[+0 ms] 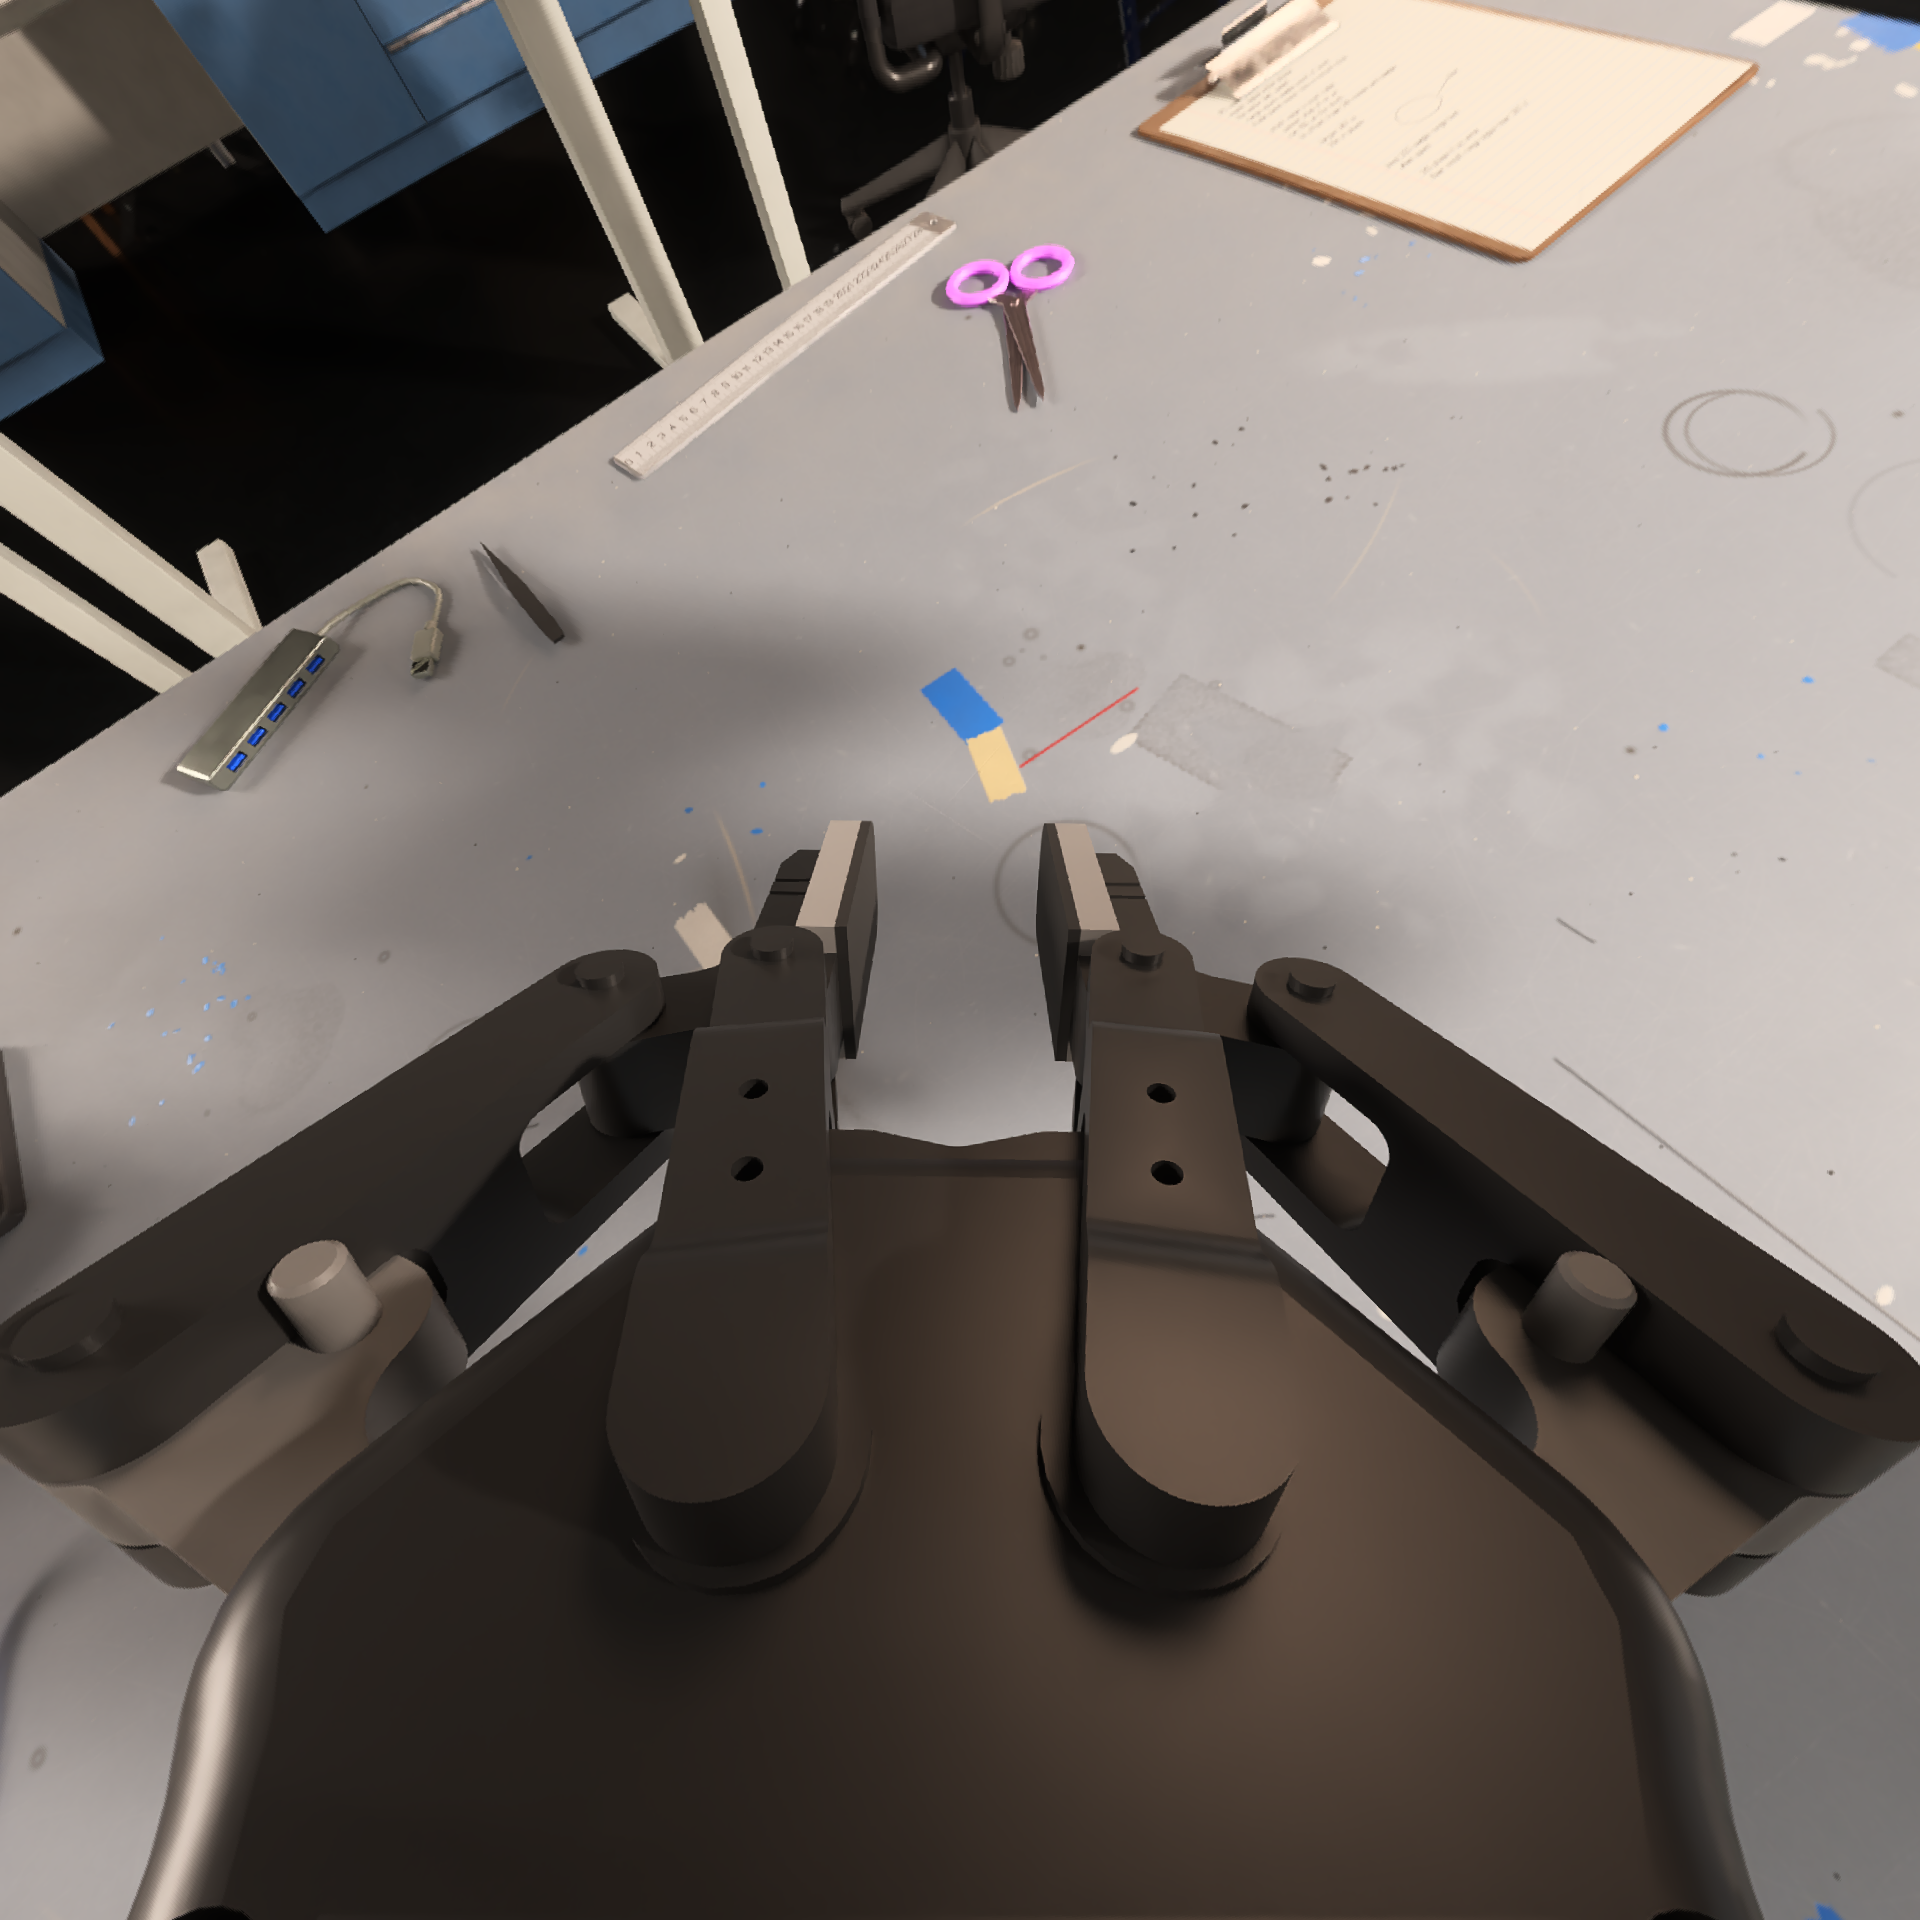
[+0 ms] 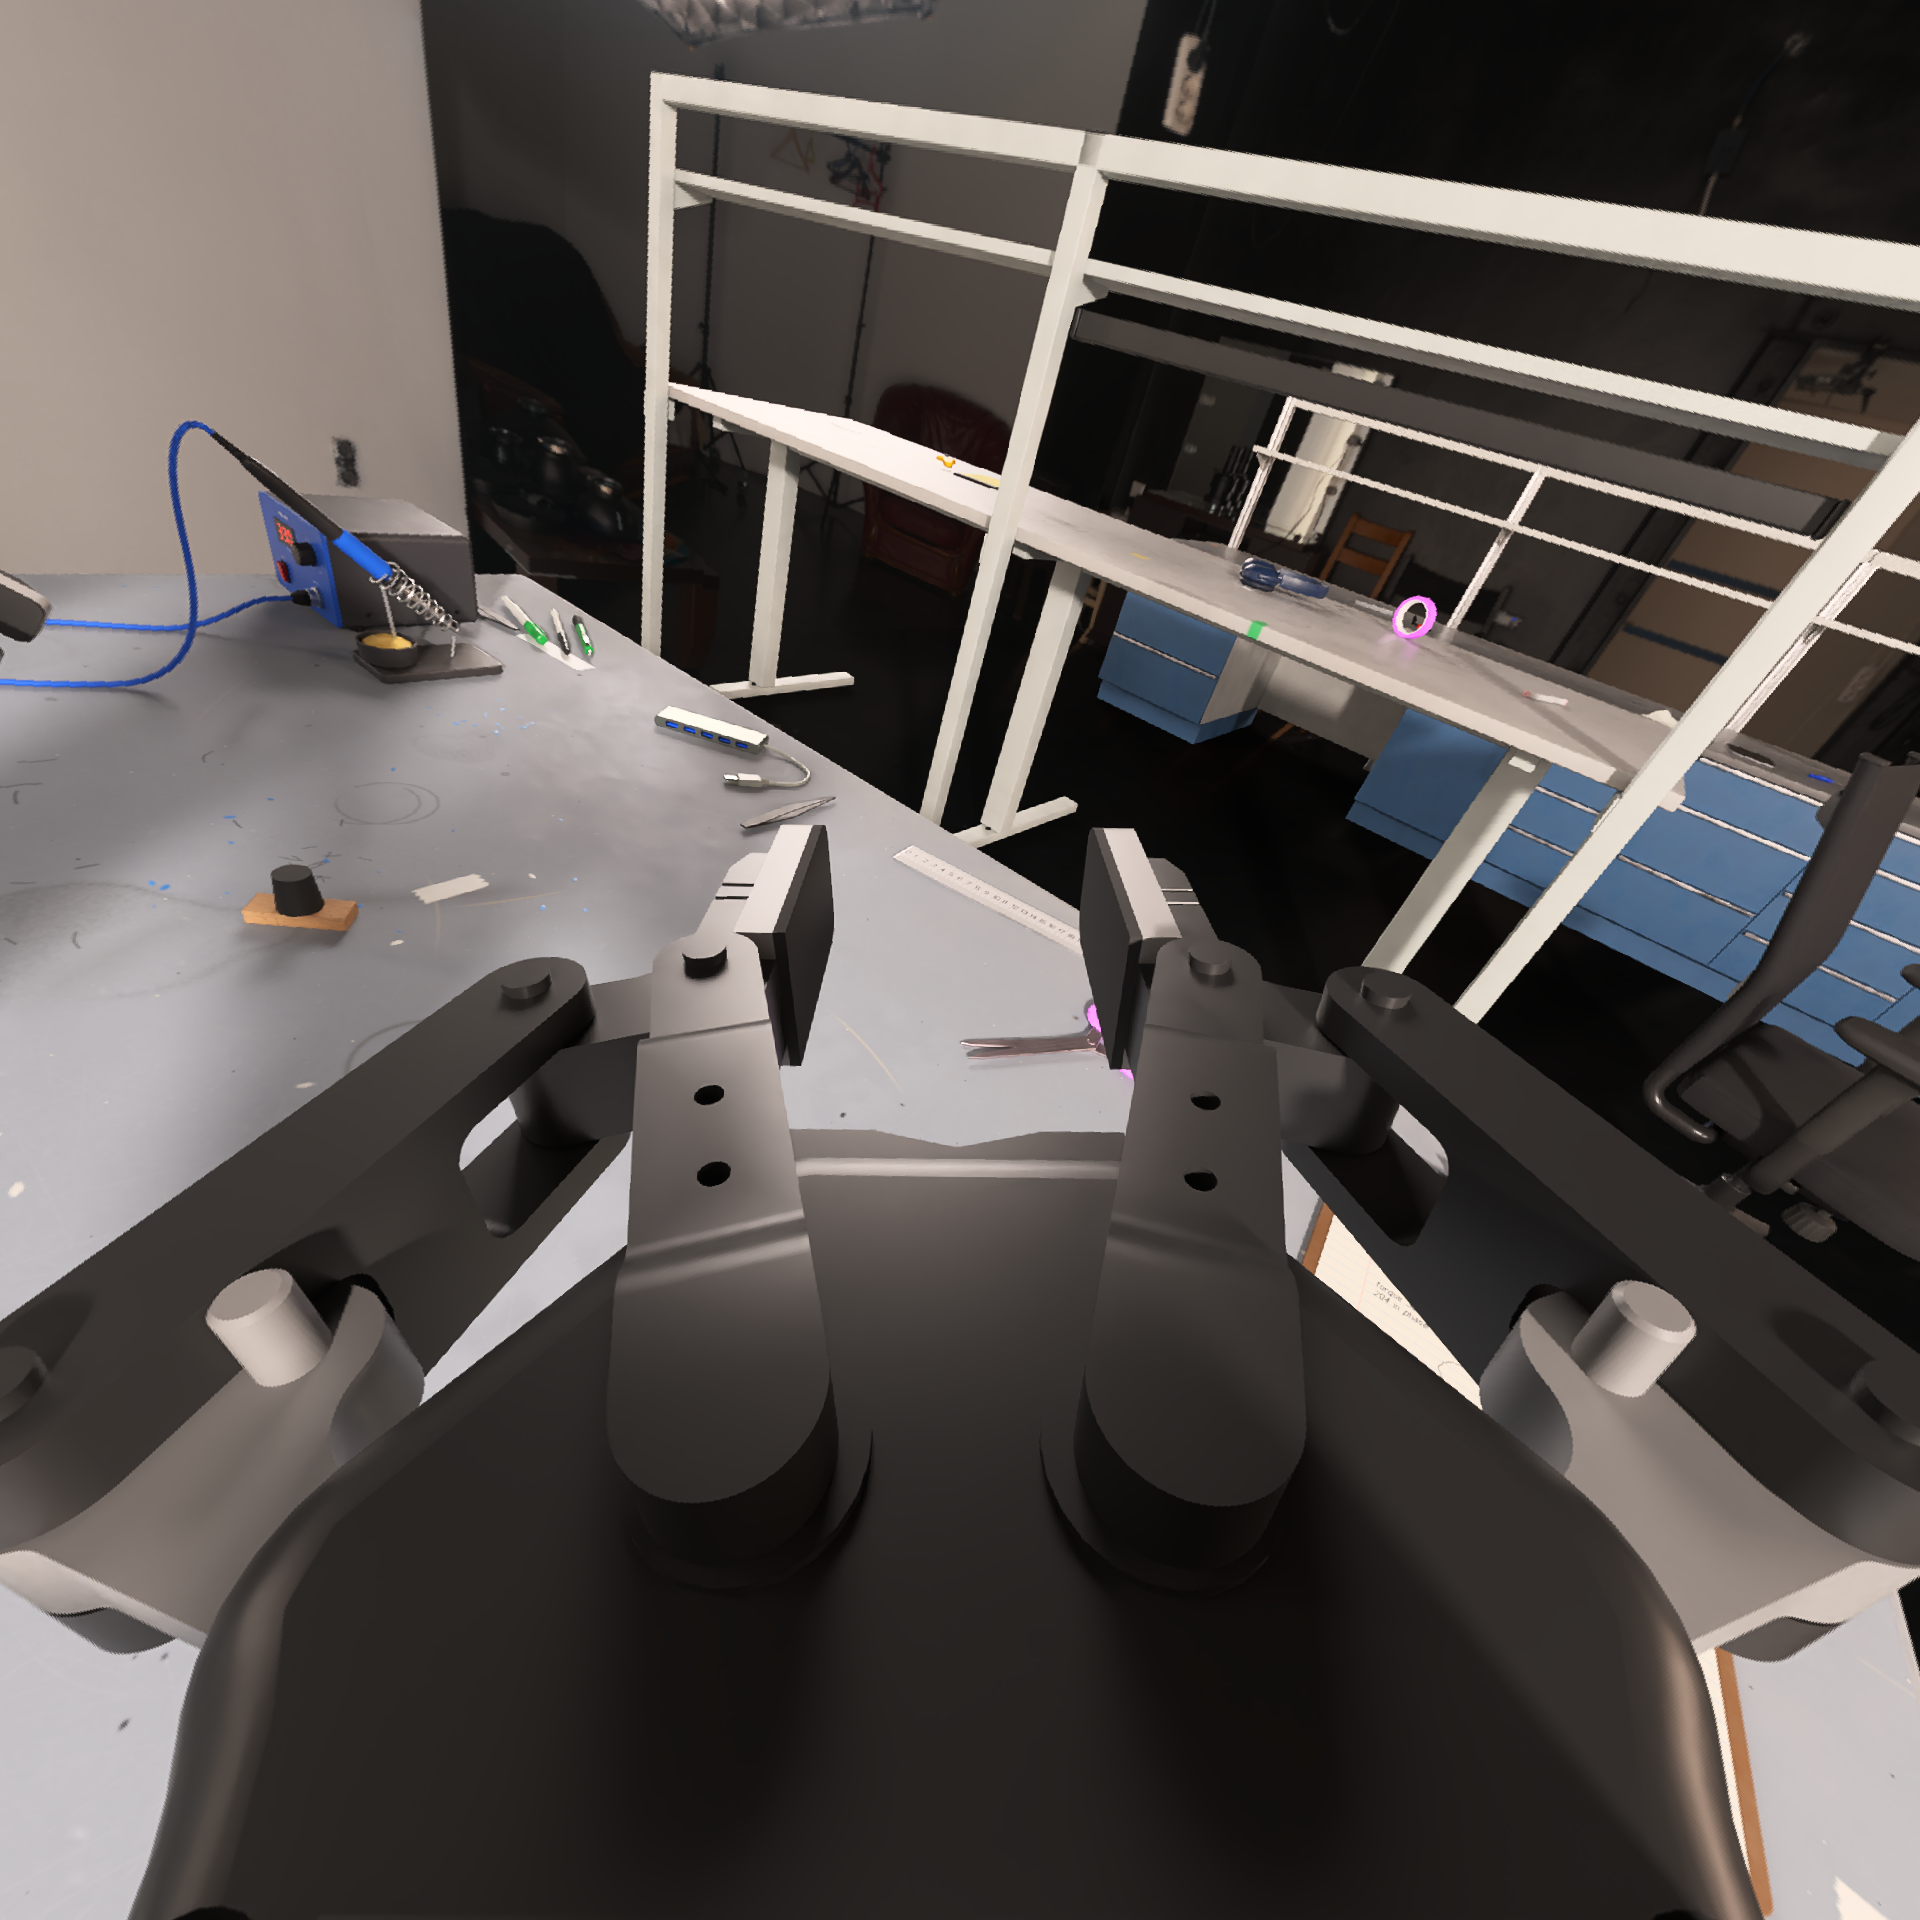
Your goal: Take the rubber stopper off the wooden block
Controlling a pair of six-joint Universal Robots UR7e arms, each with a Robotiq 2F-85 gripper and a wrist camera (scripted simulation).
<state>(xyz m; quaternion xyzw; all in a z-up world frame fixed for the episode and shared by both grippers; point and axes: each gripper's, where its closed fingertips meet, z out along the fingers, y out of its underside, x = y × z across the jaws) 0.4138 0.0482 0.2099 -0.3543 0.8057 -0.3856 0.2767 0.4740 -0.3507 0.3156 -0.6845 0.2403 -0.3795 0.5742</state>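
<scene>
A black rubber stopper (image 2: 294,889) stands upright on a flat wooden block (image 2: 299,916) on the grey table, at the left of the right wrist view. My right gripper (image 2: 956,904) is open and empty, well to the right of the block and above the table near its far edge. My left gripper (image 1: 956,883) is open and empty, high over a bare part of the grey table (image 1: 1351,582). The stopper and block do not show in the left wrist view.
A soldering station (image 2: 353,561) with a blue cable stands at the back left, pens (image 2: 556,629) beside it. A USB hub (image 1: 260,712), tweezers (image 1: 523,594), a ruler (image 1: 779,348), purple-handled scissors (image 1: 1013,312) and a clipboard (image 1: 1455,114) lie along the far edge.
</scene>
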